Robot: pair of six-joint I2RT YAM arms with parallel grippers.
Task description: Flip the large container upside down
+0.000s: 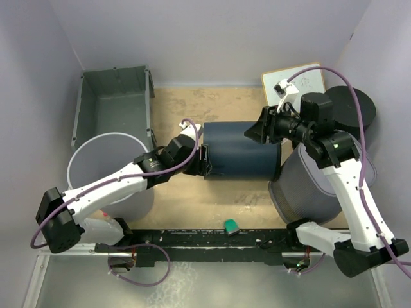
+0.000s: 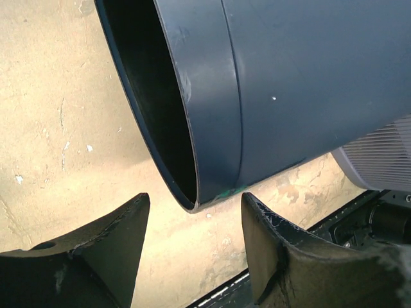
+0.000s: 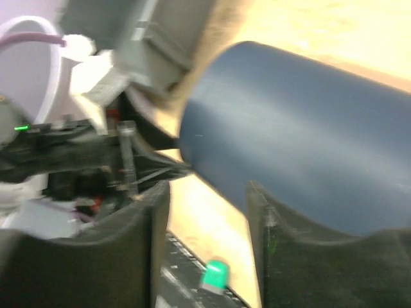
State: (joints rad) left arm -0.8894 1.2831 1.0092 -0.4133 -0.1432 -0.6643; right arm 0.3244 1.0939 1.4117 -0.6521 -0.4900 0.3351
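Light: soft and even from overhead, moderately bright; the walls take a faint lilac cast.
Shadows: a diffuse dark patch on the worktop (image 1: 192, 205) under the dark blue barrel (image 1: 241, 151), between the two tools.
Glare: a pale sheen along the barrel above the left tool (image 2: 196, 202); its mouth is black, without detail.
Blur: the right wrist view is smeared throughout, worst left of the right tool (image 3: 209, 189).
Focus: the left wrist view is crisp at the barrel's rim.
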